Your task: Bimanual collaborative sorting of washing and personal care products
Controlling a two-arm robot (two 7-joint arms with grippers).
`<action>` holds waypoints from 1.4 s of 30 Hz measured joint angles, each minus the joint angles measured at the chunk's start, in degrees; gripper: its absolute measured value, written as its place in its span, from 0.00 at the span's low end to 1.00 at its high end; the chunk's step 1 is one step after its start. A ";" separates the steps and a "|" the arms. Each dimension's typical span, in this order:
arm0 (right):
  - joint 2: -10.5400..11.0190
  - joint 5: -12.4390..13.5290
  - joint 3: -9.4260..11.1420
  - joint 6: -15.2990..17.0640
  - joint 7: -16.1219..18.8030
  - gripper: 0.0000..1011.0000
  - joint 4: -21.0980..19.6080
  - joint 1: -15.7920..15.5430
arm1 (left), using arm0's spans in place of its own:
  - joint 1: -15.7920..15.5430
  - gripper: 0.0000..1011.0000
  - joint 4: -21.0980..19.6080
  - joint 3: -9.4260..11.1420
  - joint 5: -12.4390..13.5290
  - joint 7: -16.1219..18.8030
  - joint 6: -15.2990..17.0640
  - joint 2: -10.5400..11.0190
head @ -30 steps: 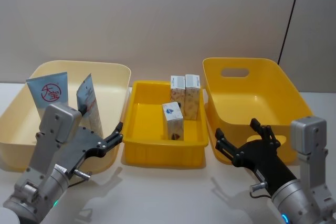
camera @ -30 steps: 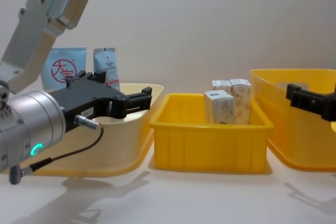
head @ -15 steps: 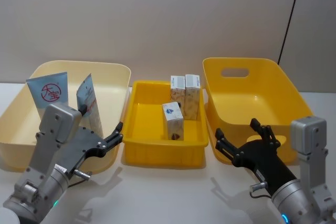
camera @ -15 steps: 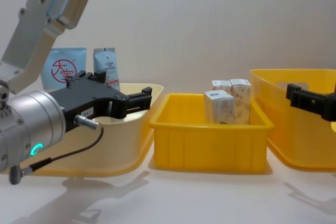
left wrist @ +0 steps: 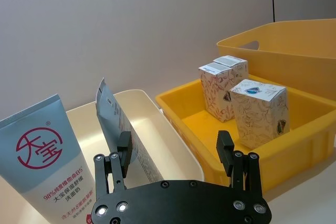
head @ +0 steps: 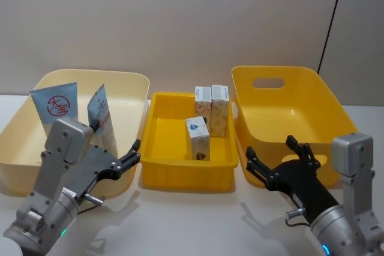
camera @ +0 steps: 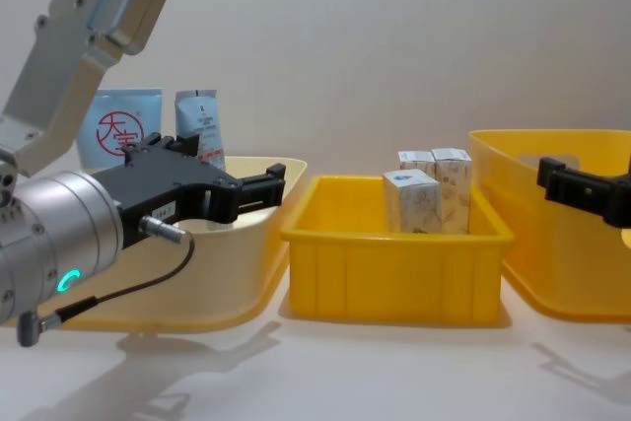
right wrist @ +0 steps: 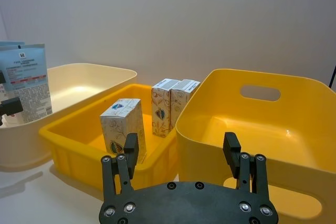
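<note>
cream tub (head: pixel 131 97): at 9 o'clock of the middle crate; holds both tubes.
orange tub (head: pixel 306 88): at 3 o'clock of the crate, hand-slot in its far wall; no product seen inside.
yellow crate (head: pixel 186 175): centre of the row, between the tubs; holds all three boxes.
left gripper (head: pixel 137 150): at 7 o'clock of the crate, by the cream tub's near corner; jaws spread wide, nothing between them.
right gripper (head: pixel 269 151): at 5 o'clock of the crate, in front of the orange tub's near wall; jaws spread wide, holding nothing.
light-blue tube (head: pixel 55 109): red circle logo, standing crimp-up toward 10 o'clock in the cream tub.
grey-white tube (head: pixel 101 115): standing just at 3 o'clock of the blue one; contact between them not resolvable.
back boxes (head: pixel 219 112): two cream cartons upright, side by side, at 1 o'clock in the crate.
front box (head: pixel 198 139): upright, at 6 o'clock of the pair, apart from it.
step (judged): between picks; tubes look sorted, boxes pending.
next move (judged): right gripper reaches toward 11 o'clock over the crate wall, descends on the front box, jaws across its narrow faces, clear of the pair.
</note>
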 joint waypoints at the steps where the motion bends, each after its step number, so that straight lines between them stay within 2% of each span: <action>1: 0.00 0.00 0.00 0.00 0.00 1.00 0.00 0.00 | 0.00 0.99 0.00 0.00 0.00 0.00 0.00 0.00; 23: -0.03 0.00 0.00 0.00 0.00 1.00 -0.02 0.00 | 0.00 0.99 0.00 0.00 0.00 0.00 0.00 0.00; 30: -0.11 -0.02 -0.44 0.56 0.62 1.00 -1.19 0.01 | 0.00 0.99 0.00 0.00 0.00 0.00 0.00 0.00; 40: 0.41 1.08 -1.77 3.49 3.66 1.00 -4.83 0.16 | 0.00 0.99 0.00 0.00 0.00 0.00 0.00 0.00; 42: 0.61 1.56 -2.35 5.35 4.67 1.00 -5.98 0.43 | 0.00 0.99 0.00 0.00 0.00 0.00 0.00 0.00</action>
